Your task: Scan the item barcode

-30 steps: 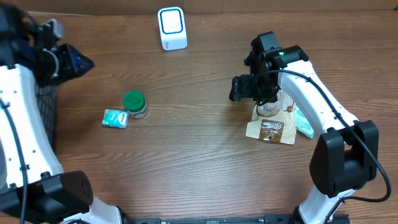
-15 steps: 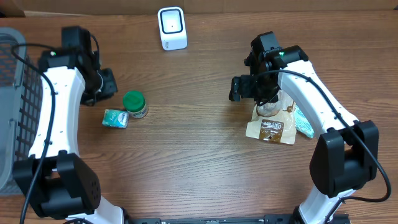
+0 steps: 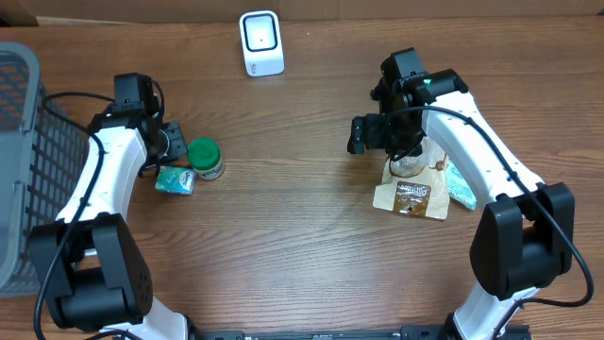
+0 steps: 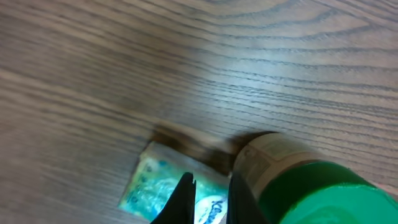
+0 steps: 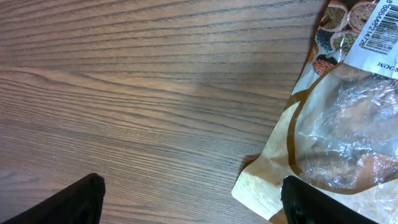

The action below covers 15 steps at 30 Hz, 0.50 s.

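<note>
Now that my left tool point(image 3: 175, 140) has swung in from the table's left edge, jaws together and empty, beside the green-lidded plastic jar point(image 3: 204, 157), I reckon it must reopen to grasp; my right tool point(image 5: 193, 202) stays apart.

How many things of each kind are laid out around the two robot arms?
Green-lidded jar: 1
Tissue pack: 1
Brown pouch: 1
Teal packet: 1
White scanner: 1
Grey basket: 1
Total: 6

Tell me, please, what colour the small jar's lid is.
The lid is green, seen best in the overhead view.
</note>
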Tool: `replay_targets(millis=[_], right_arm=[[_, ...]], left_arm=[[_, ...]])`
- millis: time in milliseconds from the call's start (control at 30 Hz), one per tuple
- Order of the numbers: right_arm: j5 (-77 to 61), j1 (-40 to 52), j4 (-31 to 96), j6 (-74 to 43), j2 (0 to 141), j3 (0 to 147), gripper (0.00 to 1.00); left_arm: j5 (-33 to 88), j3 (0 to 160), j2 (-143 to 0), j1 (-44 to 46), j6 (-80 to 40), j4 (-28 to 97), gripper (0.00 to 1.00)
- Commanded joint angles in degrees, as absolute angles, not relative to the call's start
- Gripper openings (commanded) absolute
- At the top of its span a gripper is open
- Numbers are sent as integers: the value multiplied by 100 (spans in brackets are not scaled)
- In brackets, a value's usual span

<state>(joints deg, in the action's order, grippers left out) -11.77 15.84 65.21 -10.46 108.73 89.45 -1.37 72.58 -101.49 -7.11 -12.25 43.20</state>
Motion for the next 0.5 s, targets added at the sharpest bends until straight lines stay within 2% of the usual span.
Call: replay_targets(millis=[0, 467], right_arm=[[-1157, 1568, 6506, -993, 10868, 8967, 89], [-1162, 1568, 6528, -998, 10868, 8967, 89]], left_arm=[[432, 7214, -10462, -690, -727, 4180, 4], [1240, 7214, -10864, -148, 145, 3651, 4]])
